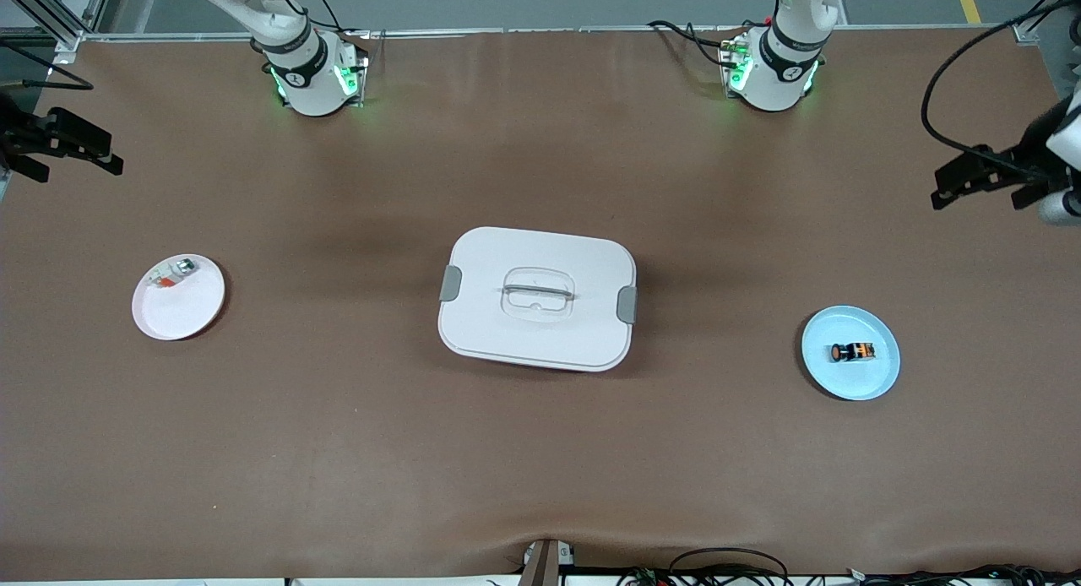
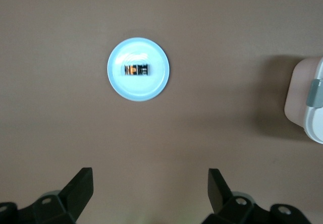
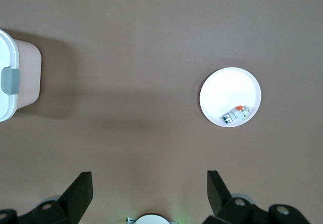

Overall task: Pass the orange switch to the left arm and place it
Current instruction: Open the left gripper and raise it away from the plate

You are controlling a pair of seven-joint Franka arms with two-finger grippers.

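Note:
The orange switch (image 1: 851,351) lies on its side on a light blue plate (image 1: 847,382) toward the left arm's end of the table. The white box (image 1: 538,297) stands lidded in the middle of the table. My left gripper (image 1: 980,193) is open and empty, high over the table's edge at its own end. In the left wrist view the gripper (image 2: 150,188) is apart from the switch (image 2: 136,70), with the box's end (image 2: 308,103) at the side. My right gripper (image 1: 72,160) is open and empty, high over the table's edge at the right arm's end, and also shows in its wrist view (image 3: 149,188).
A white round plate (image 1: 181,311) toward the right arm's end holds a silvery-white component with red and green bits (image 1: 171,274); both show in the right wrist view, plate (image 3: 222,90) and component (image 3: 235,114), with the box's end (image 3: 15,82). Brown tabletop surrounds the box.

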